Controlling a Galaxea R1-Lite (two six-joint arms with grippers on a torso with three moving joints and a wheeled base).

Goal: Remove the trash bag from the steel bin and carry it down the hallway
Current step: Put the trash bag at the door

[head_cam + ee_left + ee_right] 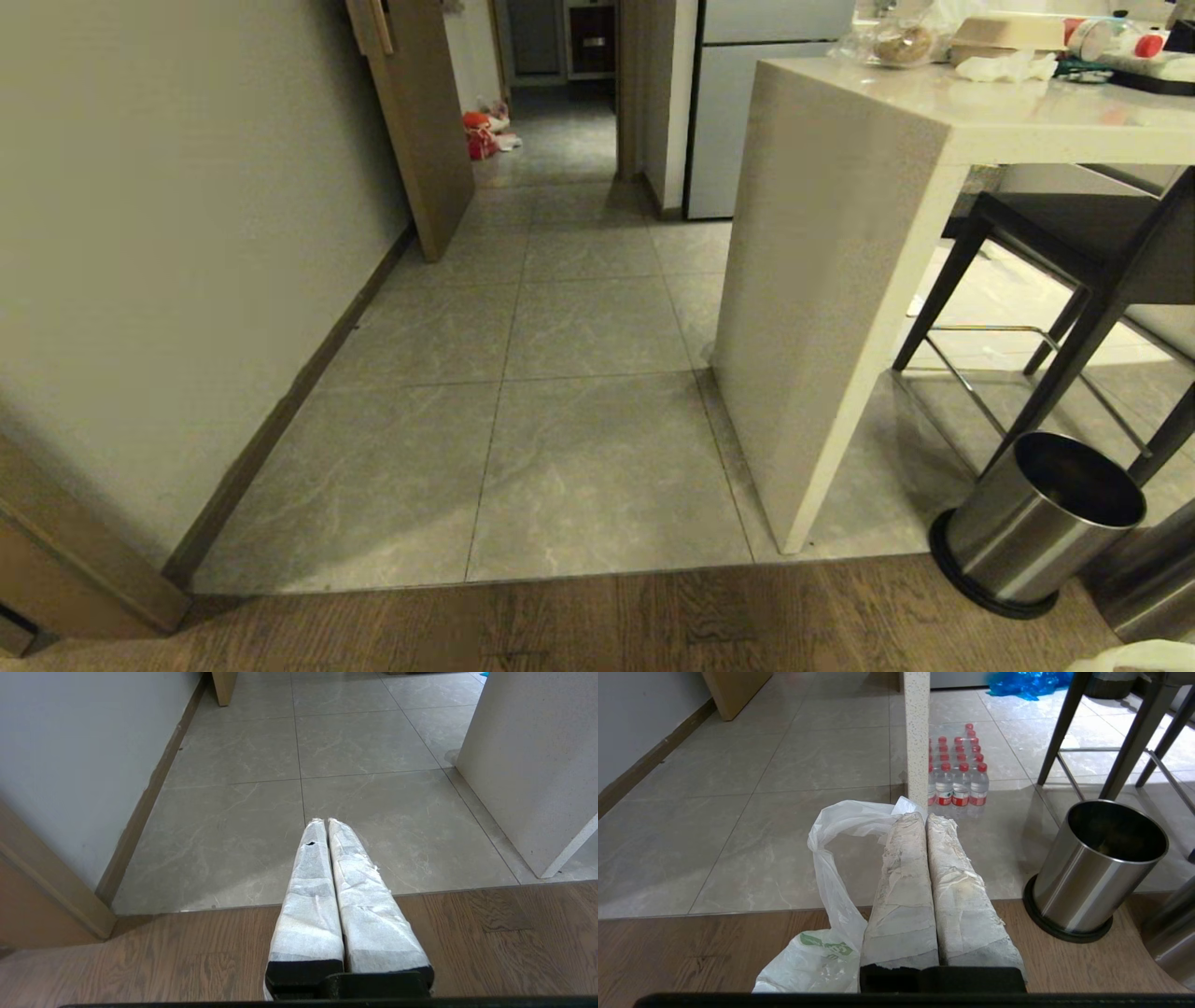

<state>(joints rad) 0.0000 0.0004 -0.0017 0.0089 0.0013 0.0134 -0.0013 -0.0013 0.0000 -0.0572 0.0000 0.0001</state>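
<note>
From the head view, the hallway (560, 327) is stretching away over grey tiles between the wall (187, 233) and the counter (840, 280), with an orange-red bag (480, 135) lying far down by the door (420, 121); the bin (1041, 518) is standing at the wood floor's edge by the counter's near corner, looking dark and empty inside, and neither arm is showing here. In the left wrist view, the left gripper (325, 820) is hanging over the seam between wood and tile, its wrapped fingers (308, 891) pressed together on nothing. In the right wrist view, the right gripper (923, 815) is pinching its fingers tight on the upper edge of the bag (831, 868), which is looping out beside the fingers and drooping down toward the wood floor, its green print showing low; the bin is sitting just to one side, apart from the bag, and a pack of bottles (957, 770) is waiting behind the counter leg. So the lifting part looks done and the carrying is in hand: I would be keeping that pinch firm, holding the bag clear of the floor, and steering down the middle of the tiles, well off the counter corner and the door.
</note>
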